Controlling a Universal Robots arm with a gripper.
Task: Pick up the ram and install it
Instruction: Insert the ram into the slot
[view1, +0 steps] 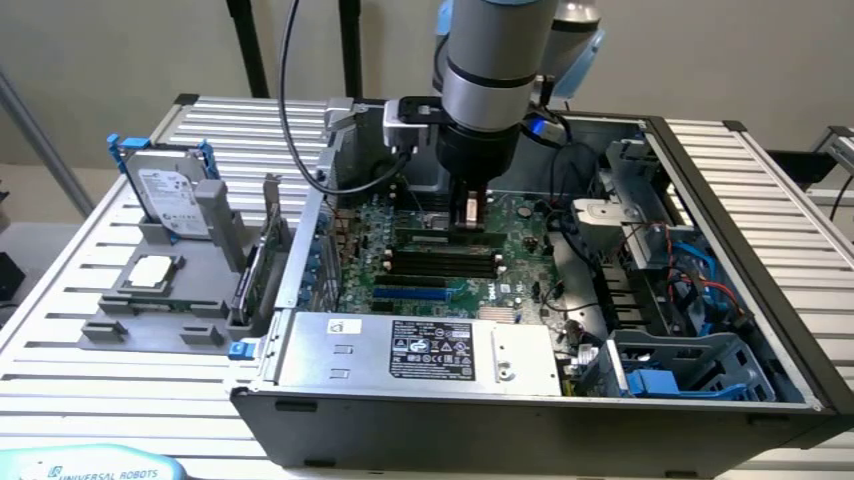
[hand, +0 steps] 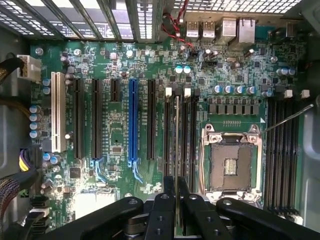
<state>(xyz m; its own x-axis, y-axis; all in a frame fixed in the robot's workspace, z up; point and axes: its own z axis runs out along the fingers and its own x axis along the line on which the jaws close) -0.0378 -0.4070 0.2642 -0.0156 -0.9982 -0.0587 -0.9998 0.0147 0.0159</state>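
My gripper (view1: 469, 205) hangs inside the open computer case (view1: 747, 230), just above the motherboard (view1: 514, 225), and is shut on the ram (view1: 469, 213). From the wrist camera the ram (hand: 176, 145) appears edge-on as a thin vertical strip between the two black fingertips (hand: 164, 207), with the gripper (hand: 176, 200) closed on it. The strip lines up over the black memory slots (hand: 181, 131) beside the bare CPU socket (hand: 231, 161). In the exterior view these slots (view1: 447, 262) lie just in front of the gripper.
A hard drive in a blue frame (view1: 174, 195), a green expansion card (view1: 274, 250) and a chip on a grey holder (view1: 150, 272) stand at the exterior view's left, outside the case. The power supply (view1: 414, 345) is at the front, with cables (view1: 694, 290) and drive bays at the right.
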